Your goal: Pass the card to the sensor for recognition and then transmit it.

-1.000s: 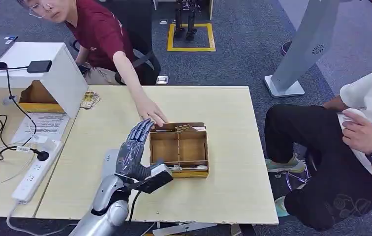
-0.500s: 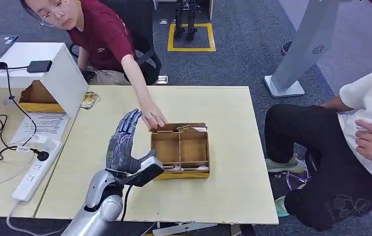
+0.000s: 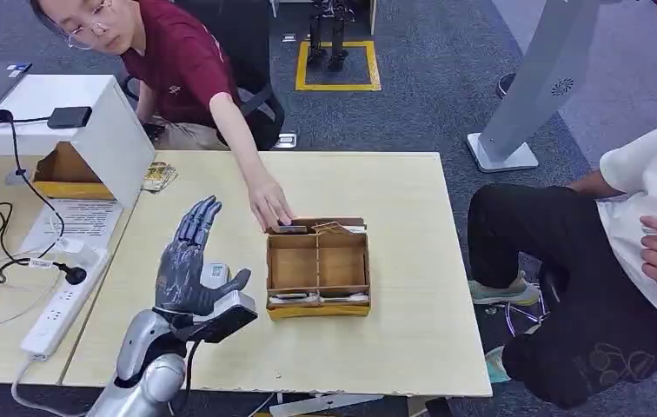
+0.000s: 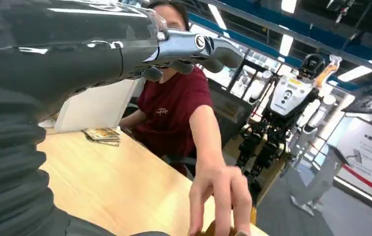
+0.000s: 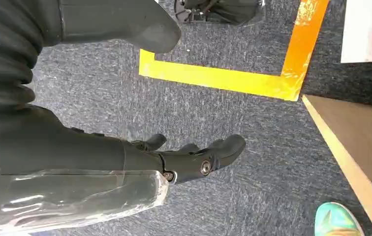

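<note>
I see my left hand (image 3: 188,261) held flat above the table (image 3: 394,187), fingers together, holding nothing. The cardboard box (image 3: 318,265) with cards sits just to its right. My right hand (image 5: 184,157) hangs empty, fingers loose, over carpet.

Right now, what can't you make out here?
- Left hand: pale patch at the thumb, too small in head view to call a card; in the wrist view its own cover hides the palm.
- Box: back slot's contents, head view, covered by the person's hand.
- Small stack: too small in head view to identify.
</note>
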Motion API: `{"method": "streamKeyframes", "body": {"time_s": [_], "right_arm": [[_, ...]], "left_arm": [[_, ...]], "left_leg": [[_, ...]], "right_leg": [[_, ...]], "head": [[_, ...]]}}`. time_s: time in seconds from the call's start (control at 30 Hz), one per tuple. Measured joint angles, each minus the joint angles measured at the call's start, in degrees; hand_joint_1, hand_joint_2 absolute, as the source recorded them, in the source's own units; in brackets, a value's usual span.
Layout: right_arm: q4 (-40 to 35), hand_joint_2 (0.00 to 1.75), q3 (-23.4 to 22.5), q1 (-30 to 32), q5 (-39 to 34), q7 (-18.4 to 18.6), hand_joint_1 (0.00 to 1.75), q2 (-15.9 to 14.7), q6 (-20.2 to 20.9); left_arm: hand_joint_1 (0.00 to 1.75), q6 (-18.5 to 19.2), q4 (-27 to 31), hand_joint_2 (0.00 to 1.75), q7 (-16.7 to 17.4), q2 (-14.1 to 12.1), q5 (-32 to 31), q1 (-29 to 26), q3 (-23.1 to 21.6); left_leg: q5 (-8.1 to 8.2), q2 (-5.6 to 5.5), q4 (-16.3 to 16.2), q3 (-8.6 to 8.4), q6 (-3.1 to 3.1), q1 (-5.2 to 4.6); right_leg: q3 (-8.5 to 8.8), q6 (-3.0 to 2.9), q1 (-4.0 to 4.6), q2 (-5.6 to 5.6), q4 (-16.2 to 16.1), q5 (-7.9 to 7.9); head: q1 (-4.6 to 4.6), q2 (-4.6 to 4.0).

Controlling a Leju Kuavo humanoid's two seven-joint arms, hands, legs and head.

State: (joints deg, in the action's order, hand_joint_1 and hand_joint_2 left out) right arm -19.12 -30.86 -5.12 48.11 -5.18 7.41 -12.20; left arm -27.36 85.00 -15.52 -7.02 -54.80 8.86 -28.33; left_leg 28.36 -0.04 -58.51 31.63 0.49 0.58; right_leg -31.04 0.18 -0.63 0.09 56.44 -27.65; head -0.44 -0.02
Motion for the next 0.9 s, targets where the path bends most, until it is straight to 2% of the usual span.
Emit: {"method": "streamKeyframes", "body": {"time_s": [0.3,0.9], "right_arm": [[0.00,1.75,-0.02,0.43,-0.15,-0.11,0.00,0.00,0.02],[0.00,1.75,-0.22,0.46,-0.26,-0.20,0.00,0.00,0.02]], "left_arm": [[0.00,0.92,3.15,1.75,-0.04,-1.86,0.46,-2.59,-0.02],[0.00,2.08,4.76,1.75,-0.66,-2.49,1.29,-3.88,-0.02]], "left_leg": [[-0.01,0.00,0.00,0.01,-0.01,0.00],[-0.02,0.00,0.00,0.02,-0.03,0.00]], "right_leg": [[-0.01,0.00,0.00,0.00,0.00,0.01],[-0.01,-0.01,0.00,0.00,0.01,0.01]], "head": [[0.02,0.00],[0.02,0.00]]}}
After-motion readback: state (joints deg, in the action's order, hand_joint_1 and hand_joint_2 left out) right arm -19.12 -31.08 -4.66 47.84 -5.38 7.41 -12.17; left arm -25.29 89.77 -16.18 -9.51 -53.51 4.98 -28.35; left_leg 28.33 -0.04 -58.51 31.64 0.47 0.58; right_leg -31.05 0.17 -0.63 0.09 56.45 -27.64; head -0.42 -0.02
